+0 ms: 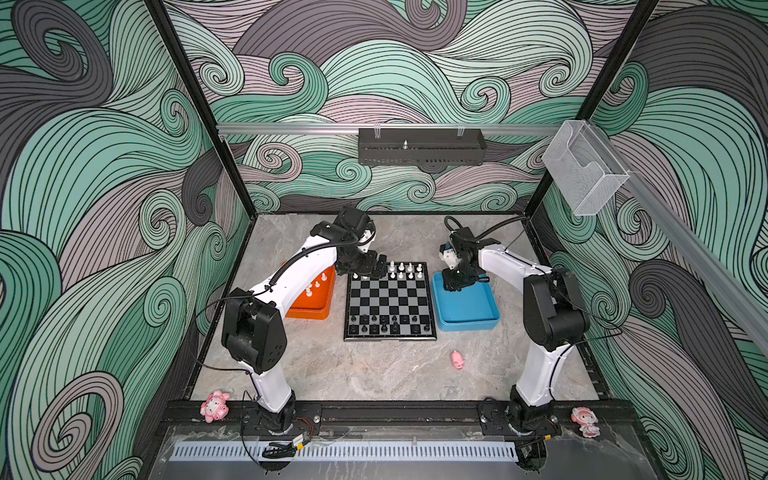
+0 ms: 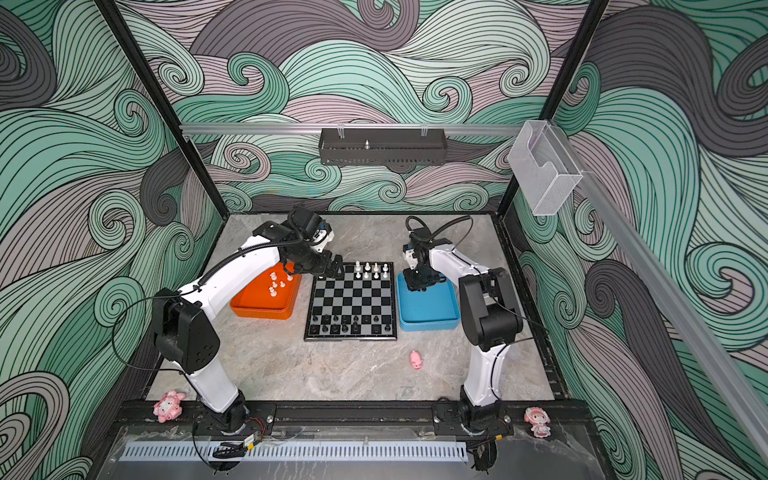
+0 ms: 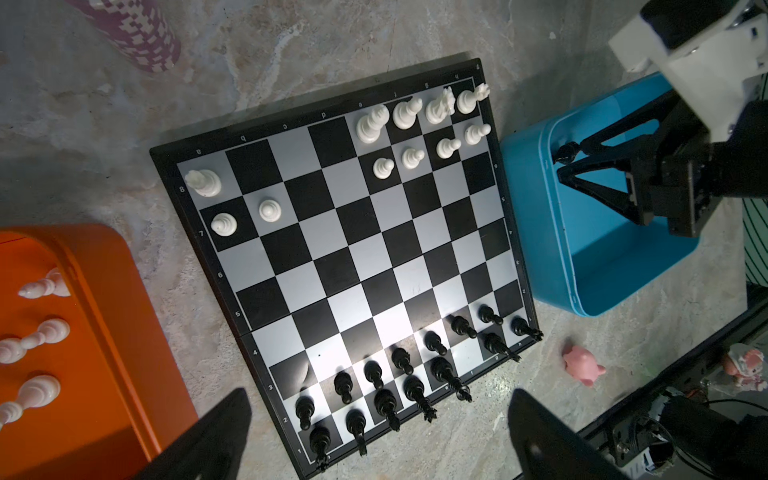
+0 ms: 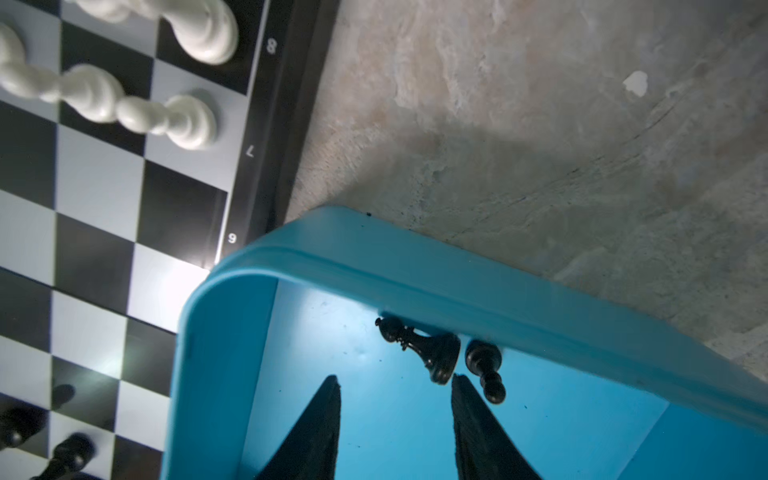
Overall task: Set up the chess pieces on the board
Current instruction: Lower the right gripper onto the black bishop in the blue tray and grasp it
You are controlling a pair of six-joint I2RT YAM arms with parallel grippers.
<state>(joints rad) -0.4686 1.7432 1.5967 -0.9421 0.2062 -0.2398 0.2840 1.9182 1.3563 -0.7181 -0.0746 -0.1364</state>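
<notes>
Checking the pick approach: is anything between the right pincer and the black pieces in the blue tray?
Nothing visible. The right pincer stands open inside the blue tray; the larger black piece and black pawn lie past its tips, against the wall.

A shallow blue plastic tray (image 1: 469, 324) sits right beneath the right gripper (image 1: 456, 284). A shallow orange plastic tray (image 1: 307, 313) lies just beside the left gripper (image 1: 371, 272), on its outer side. A small pink pig figurine (image 1: 458, 359) lies on the grey marble-look tabletop (image 1: 374, 374), nearer the front than the right gripper and well apart from it. High beyond both grippers hangs a black perforated metal shelf (image 1: 422, 151); a white wire-mesh box (image 1: 584, 174) hangs high, out past the right gripper
</notes>
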